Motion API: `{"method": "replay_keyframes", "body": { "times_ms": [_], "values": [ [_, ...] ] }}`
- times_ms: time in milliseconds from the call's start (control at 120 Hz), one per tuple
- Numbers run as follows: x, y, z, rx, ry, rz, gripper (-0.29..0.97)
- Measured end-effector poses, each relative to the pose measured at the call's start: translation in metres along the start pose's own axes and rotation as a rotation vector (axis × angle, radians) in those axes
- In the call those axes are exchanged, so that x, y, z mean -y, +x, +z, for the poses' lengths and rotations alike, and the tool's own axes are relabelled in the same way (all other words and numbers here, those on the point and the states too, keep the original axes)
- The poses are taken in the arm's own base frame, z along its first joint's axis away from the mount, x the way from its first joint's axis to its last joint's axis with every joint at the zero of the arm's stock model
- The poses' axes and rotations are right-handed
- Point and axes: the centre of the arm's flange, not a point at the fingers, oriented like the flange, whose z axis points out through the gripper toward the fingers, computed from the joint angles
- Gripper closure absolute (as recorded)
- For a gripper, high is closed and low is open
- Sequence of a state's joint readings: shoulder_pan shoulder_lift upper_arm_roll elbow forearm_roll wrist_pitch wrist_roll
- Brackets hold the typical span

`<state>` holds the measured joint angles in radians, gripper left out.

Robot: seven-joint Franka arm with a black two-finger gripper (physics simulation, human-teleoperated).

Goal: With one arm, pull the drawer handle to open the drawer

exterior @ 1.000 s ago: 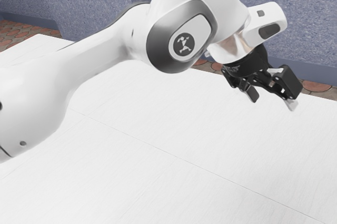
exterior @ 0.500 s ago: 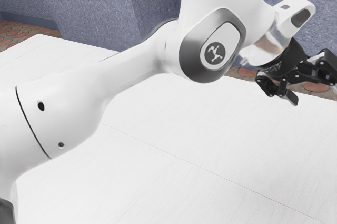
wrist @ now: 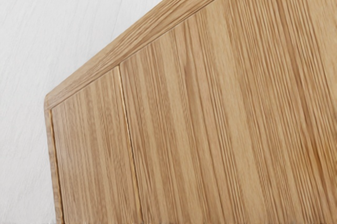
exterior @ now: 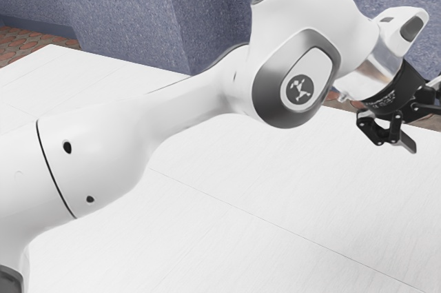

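Note:
Over the white table (exterior: 227, 238), my black gripper (exterior: 417, 126) hangs at the exterior view's right edge, partly cut off by it. One finger (exterior: 405, 141) points down and to the right, and the jaws stand wide apart with nothing between them. Close under the hand in the wrist view lies a light oak drawer cabinet (wrist: 221, 118). A thin seam (wrist: 129, 145) separates two of its panels, and a framed edge (wrist: 147, 26) runs beside the table top.
The arm's thick white links (exterior: 207, 114) cross the table from the exterior view's left. A blue-grey wall (exterior: 124, 10) stands behind the table, with red brick floor (exterior: 27, 36) at its foot. White table top (wrist: 58, 29) borders the cabinet in the wrist view.
The arm has swung toward the exterior view's right, carrying the gripper from above the mid-right table to the picture's right edge. The jaws stay apart.

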<state>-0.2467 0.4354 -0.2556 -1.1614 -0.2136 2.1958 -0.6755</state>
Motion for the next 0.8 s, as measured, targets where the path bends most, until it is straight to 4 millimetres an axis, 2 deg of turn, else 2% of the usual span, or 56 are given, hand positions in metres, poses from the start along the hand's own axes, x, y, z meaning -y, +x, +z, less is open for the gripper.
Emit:
{"method": "replay_keyframes", "body": {
  "times_ms": [117, 800],
  "values": [
    [-0.0009, -0.0019, -0.0069, 0.002, -0.001, -0.023, 0.0],
    [0.0065, -0.0027, -0.0019, 0.048, 0.004, -0.123, 0.0]
  ]
}}
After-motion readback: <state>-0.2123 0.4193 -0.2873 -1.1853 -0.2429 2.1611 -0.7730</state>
